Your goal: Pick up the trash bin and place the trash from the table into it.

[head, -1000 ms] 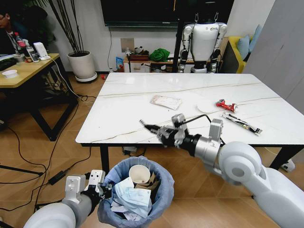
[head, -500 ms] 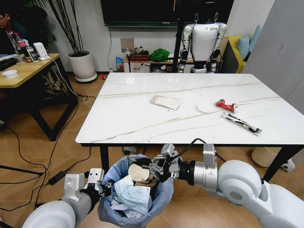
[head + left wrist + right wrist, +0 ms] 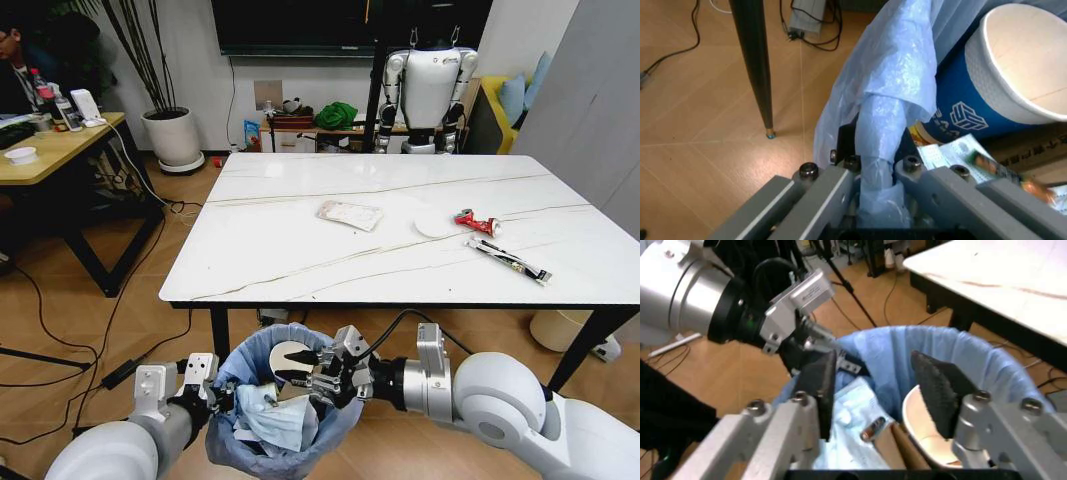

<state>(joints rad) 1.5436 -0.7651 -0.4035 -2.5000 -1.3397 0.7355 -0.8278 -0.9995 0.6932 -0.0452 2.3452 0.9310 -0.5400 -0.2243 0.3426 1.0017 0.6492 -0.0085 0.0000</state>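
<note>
- The trash bin (image 3: pixel 285 400), lined with a crinkled light-blue bag, sits low in front of the near edge of the table (image 3: pixel 300 250), held off to the near left.
- Inside it lie a blue-and-white paper cup (image 3: pixel 290 360) standing mouth up, brown cardboard pieces (image 3: pixel 262 385), and a white mask (image 3: pixel 280 420) on top of the pile.
- The left gripper (image 3: pixel 215 395) is clenched on the bin's near-left rim; the left wrist view shows its fingers (image 3: pixel 833 192) pinching a fold of the blue bag (image 3: pixel 893 120).
- The right gripper (image 3: pixel 305 368) hangs over the bin's mouth, released; the right wrist view shows its two dark pads (image 3: pixel 940 385) spread apart with nothing between them.
- On the table there remain a flat pale packet (image 3: pixel 349 214) near the middle, a round lid (image 3: pixel 434 225), a crushed red can (image 3: pixel 477 222) and a long black-white packet (image 3: pixel 508 259) toward the right.
- The left wrist view gives what the head view cannot: a white geometric logo (image 3: pixel 963 117) on the cup's blue wall and a dark-and-copper battery beside it; its writing is not readable.
- The right wrist view shows the left arm's gripper (image 3: pixel 810 335) at the bin's rim from the other side.
</note>
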